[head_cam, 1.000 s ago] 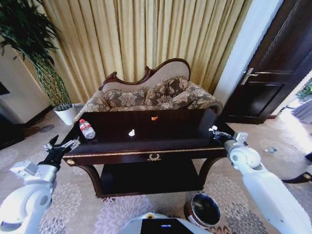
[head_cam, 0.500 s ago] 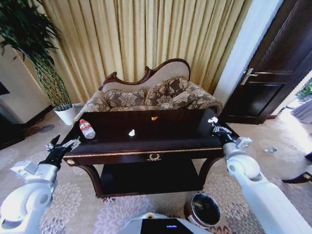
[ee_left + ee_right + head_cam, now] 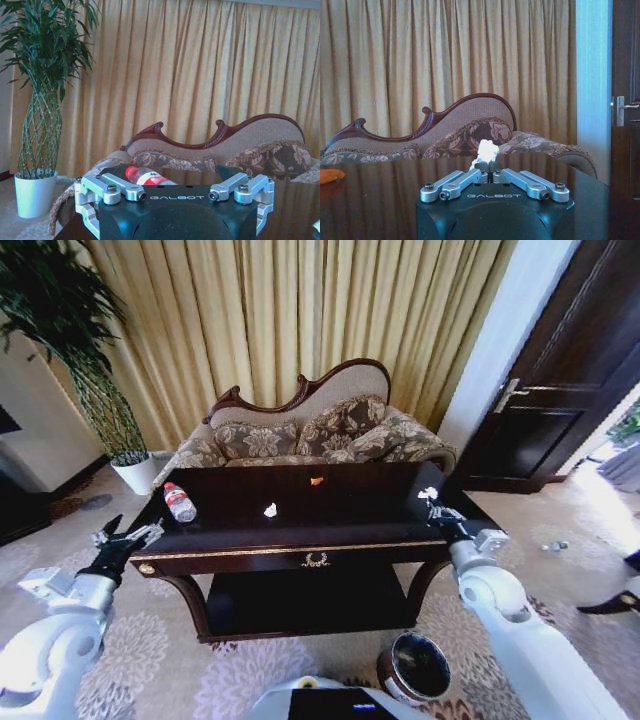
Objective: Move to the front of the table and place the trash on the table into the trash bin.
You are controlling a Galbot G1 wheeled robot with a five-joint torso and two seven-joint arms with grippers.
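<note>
A white crumpled paper scrap (image 3: 487, 149) sits pinched between the closed fingers of the right gripper (image 3: 432, 502), held just above the right end of the large dark-brown polished wooden table (image 3: 340, 515) with gold trim. More litter lies on the tabletop: a clear plastic bottle (image 3: 179, 502) with a red cap and label on its side near the left end, a second small white scrap (image 3: 270, 510) near the middle, and a tiny orange scrap (image 3: 316, 481) toward the back edge. The left gripper (image 3: 128, 539) hovers off the table's left front corner, its fingers spread wide and holding nothing. The small round dark-brown trash bin (image 3: 416, 670) with a black liner stands on the patterned carpet (image 3: 150, 655) in front of the table. A carved-back floral sofa (image 3: 310, 435) stands behind the table.
</note>
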